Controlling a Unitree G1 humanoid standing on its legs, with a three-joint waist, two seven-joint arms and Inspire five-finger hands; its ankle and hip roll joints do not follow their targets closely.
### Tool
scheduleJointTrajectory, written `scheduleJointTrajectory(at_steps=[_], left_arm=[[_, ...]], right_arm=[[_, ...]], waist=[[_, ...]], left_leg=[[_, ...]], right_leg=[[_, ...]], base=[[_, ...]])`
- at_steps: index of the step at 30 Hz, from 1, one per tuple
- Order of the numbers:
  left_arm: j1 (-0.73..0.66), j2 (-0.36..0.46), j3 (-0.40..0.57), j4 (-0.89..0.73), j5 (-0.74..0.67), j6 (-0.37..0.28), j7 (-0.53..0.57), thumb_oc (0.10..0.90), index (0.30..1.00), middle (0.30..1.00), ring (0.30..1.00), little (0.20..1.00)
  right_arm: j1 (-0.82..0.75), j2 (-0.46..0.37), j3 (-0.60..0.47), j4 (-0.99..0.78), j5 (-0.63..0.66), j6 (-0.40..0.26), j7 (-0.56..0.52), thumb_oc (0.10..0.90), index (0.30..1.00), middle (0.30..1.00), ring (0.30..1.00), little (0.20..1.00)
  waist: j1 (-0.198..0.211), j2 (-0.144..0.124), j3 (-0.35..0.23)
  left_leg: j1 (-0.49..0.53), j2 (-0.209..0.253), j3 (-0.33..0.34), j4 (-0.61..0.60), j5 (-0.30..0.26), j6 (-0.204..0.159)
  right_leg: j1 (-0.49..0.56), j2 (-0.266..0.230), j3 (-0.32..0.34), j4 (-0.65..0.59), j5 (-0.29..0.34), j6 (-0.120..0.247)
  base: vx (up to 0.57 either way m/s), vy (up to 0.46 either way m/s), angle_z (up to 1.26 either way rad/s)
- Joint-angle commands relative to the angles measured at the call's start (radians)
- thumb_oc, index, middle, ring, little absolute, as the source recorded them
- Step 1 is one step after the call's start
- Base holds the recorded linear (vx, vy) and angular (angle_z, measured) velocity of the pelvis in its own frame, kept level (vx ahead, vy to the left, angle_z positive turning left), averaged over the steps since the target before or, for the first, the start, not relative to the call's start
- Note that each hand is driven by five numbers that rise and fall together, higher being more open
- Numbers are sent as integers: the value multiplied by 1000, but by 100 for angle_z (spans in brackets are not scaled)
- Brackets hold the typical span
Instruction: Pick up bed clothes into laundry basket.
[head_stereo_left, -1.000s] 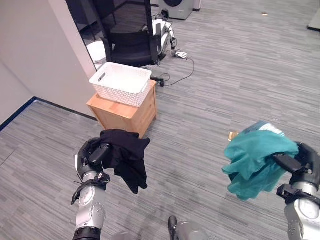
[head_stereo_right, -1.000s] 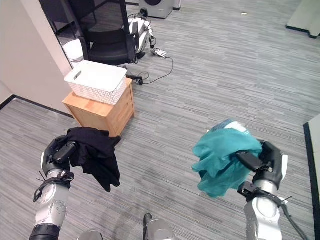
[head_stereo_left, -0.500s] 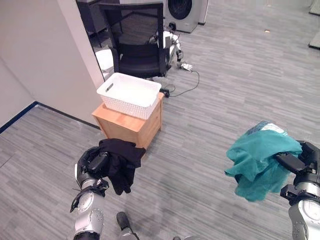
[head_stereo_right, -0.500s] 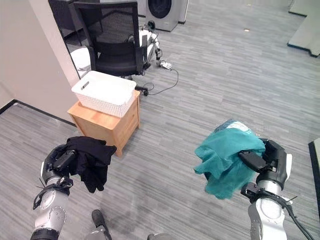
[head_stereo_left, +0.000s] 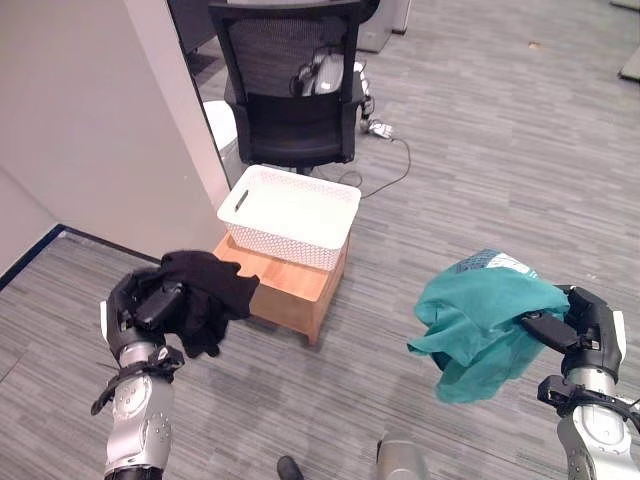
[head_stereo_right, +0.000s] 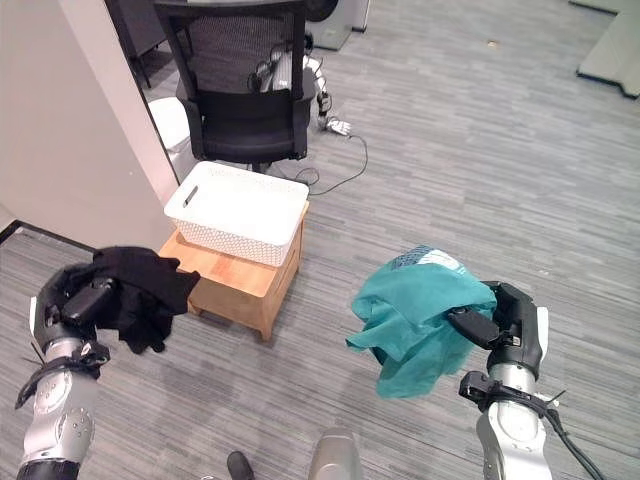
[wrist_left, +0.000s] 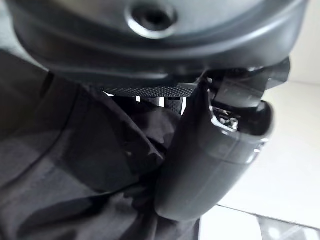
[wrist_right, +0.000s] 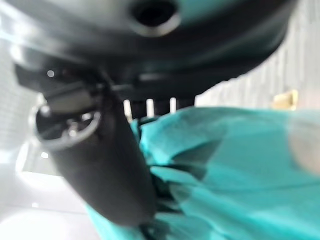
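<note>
A black garment (head_stereo_left: 205, 295) hangs bunched from my left hand (head_stereo_left: 140, 308), which is shut on it at the lower left. In the left wrist view the thumb (wrist_left: 215, 165) presses into the black cloth (wrist_left: 85, 170). A teal garment (head_stereo_left: 480, 322) droops from my right hand (head_stereo_left: 580, 325), shut on it at the lower right; its thumb (wrist_right: 100, 165) pinches the teal cloth (wrist_right: 235, 165). The white perforated laundry basket (head_stereo_left: 290, 215) stands empty on a small wooden cabinet (head_stereo_left: 292, 290), just ahead and right of the black garment.
A black mesh office chair (head_stereo_left: 295, 90) stands right behind the basket. A grey partition wall (head_stereo_left: 100, 130) rises on the left. A cable and a white robot hand lie on the grey carpet floor (head_stereo_left: 480, 180) beyond the chair.
The camera has moved closer to the cabinet, so basket and chair sit lower and nearer in view. Both hands keep their garments; the black one is now beside the cabinet.
</note>
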Motion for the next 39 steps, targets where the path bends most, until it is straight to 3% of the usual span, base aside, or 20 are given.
scheduleJointTrajectory(at_steps=[1, 4, 8, 11, 13, 14, 15, 16, 17, 19, 20, 22, 23, 25, 27, 30, 34, 35, 37, 39], left_arm=[[-115, 71, 0, -94, 70, -98, -29, 400, 300, 300, 300, 300], [-116, 47, -3, -100, 60, -90, -62, 400, 300, 300, 300, 300], [-100, 18, 35, -107, 44, -112, -39, 400, 300, 300, 300, 300], [-97, 32, 88, -143, 43, -136, -1, 400, 300, 300, 300, 300], [-90, 28, 103, -162, 42, -145, 7, 400, 300, 300, 300, 300], [-80, 48, 146, -179, 44, -171, 28, 400, 300, 300, 300, 300], [-80, 45, 148, -180, 44, -171, 28, 400, 300, 300, 300, 300], [-65, 63, 193, -209, 62, -200, 63, 400, 300, 300, 300, 300], [-64, 61, 193, -211, 64, -199, 65, 400, 300, 300, 300, 300], [-57, 83, 247, -266, 88, -250, 112, 400, 300, 300, 300, 300], [-56, 81, 247, -268, 90, -250, 114, 400, 300, 300, 300, 300], [-38, 117, 268, -298, 129, -262, 128, 400, 300, 300, 300, 300], [-38, 115, 269, -298, 130, -262, 129, 400, 300, 300, 300, 300], [-20, 153, 267, -332, 149, -268, 116, 400, 300, 300, 300, 300], [-8, 159, 265, -345, 150, -266, 103, 400, 300, 300, 300, 300], [6, 178, 186, -359, 124, -255, 41, 400, 300, 300, 300, 300], [9, 204, 124, -336, 105, -239, 11, 400, 300, 300, 300, 300], [12, 207, 115, -336, 90, -237, 5, 400, 300, 300, 300, 300], [30, 193, 86, -323, 39, -225, -25, 400, 300, 300, 300, 300], [53, 170, 89, -310, 24, -218, -38, 400, 300, 300, 300, 300]], right_arm=[[-110, -74, -132, -41, -17, -116, -46, 400, 300, 300, 300, 300], [-104, -76, -128, -43, 4, -112, -43, 400, 300, 300, 300, 300], [-143, -166, -175, -2, 3, -118, -57, 400, 300, 300, 300, 300], [-179, -356, -225, 67, -14, -109, -56, 400, 300, 300, 300, 300], [-188, -405, -234, 97, -3, -115, -51, 400, 300, 300, 300, 300], [-208, -531, -249, 181, 13, -115, -34, 400, 300, 300, 300, 300], [-213, -537, -246, 190, 17, -119, -31, 400, 300, 300, 300, 300], [-212, -634, -255, 225, 13, -119, -11, 400, 300, 300, 300, 300], [-214, -637, -255, 228, 15, -120, -9, 400, 300, 300, 300, 300], [-245, -754, -254, 267, 16, -129, 10, 400, 300, 300, 300, 300], [-251, -759, -249, 273, 18, -131, 12, 400, 300, 300, 300, 300], [-291, -878, -219, 305, -13, -132, 44, 400, 300, 300, 300, 300], [-299, -881, -214, 310, -13, -133, 45, 400, 300, 300, 300, 300], [-343, -1002, -162, 344, -78, -123, 62, 400, 300, 300, 300, 300], [-401, -1067, -97, 357, -122, -116, 90, 400, 300, 300, 300, 300], [-584, -1210, 108, 406, -255, -107, 110, 400, 300, 300, 300, 300], [-838, -1231, 369, 433, -327, -94, 127, 400, 300, 300, 300, 300], [-941, -1223, 470, 443, -349, -89, 123, 400, 300, 300, 300, 300], [-1279, -1153, 807, 453, -399, -83, 126, 400, 300, 300, 300, 300], [-1564, -1079, 1094, 498, -419, -79, 122, 400, 300, 300, 300, 300]], waist=[[-39, -33, -58], [-23, -40, -76], [12, -41, -112], [38, -55, -120], [45, -56, -118], [67, -68, -119], [66, -66, -118], [85, -74, -121], [85, -73, -121], [115, -84, -127], [114, -83, -127], [139, -93, -130], [138, -92, -129], [167, -100, -128], [177, -101, -124], [243, -126, -108], [296, -159, -87], [302, -171, -84], [303, -199, -82], [283, -190, -87]], left_leg=[[4, 88, 3, 46, 13, -134], [2, 91, -22, 49, 32, -144], [5, 87, -50, 17, 57, -154], [8, 93, -75, 6, 62, -160], [9, 92, -82, 6, 61, -161], [13, 93, -95, 6, 54, -166], [11, 94, -94, 4, 61, -166], [10, 94, -106, 3, 56, -172], [8, 94, -106, 1, 63, -171], [2, 95, -122, 1, 65, -175], [1, 95, -122, 1, 65, -176], [5, 95, -135, 1, 60, -182], [3, 96, -135, 1, 66, -181], [-1, 97, -145, 1, 69, -186], [0, 97, -148, 1, 70, -188], [-9, 101, -164, 1, 75, -192], [-21, 104, -175, 1, 82, -196], [-26, 107, -179, 1, 83, -196], [-39, 111, -186, 1, 87, -196], [-51, 113, -193, 1, 91, -197]], right_leg=[[182, 48, -35, -327, 176, 39], [258, 56, -31, -388, 185, 25], [339, 69, -85, -477, 195, 17], [377, 78, -111, -496, 187, 9], [386, 79, -118, -501, 186, 8], [405, 80, -130, -510, 178, 9], [402, 80, -130, -511, 182, 8], [411, 82, -143, -513, 177, 9], [408, 82, -143, -513, 181, 8], [414, 87, -157, -511, 177, 7], [414, 86, -157, -511, 177, 7], [429, 89, -173, -516, 171, 8], [426, 90, -174, -516, 175, 6], [429, 93, -185, -520, 176, 5], [432, 94, -189, -521, 175, 5], [431, 98, -203, -524, 177, 2], [425, 102, -210, -526, 179, 0], [423, 103, -213, -527, 179, 0], [414, 108, -221, -529, 180, -2], [408, 111, -225, -531, 181, -3]], base=[[141, -84, 37], [102, -101, 69], [124, -94, 9], [55, -40, 35], [36, -26, 11], [24, -26, 11], [44, -25, 32], [-6, -15, 35], [7, -15, 26], [3, -12, 17], [20, -13, 19], [28, -11, 13], [13, -10, 12], [4, -10, 7], [3, -6, 11], [-8, -13, 19], [-21, -18, 10], [-25, -11, 24], [-33, -18, 16], [-25, -20, 7]])
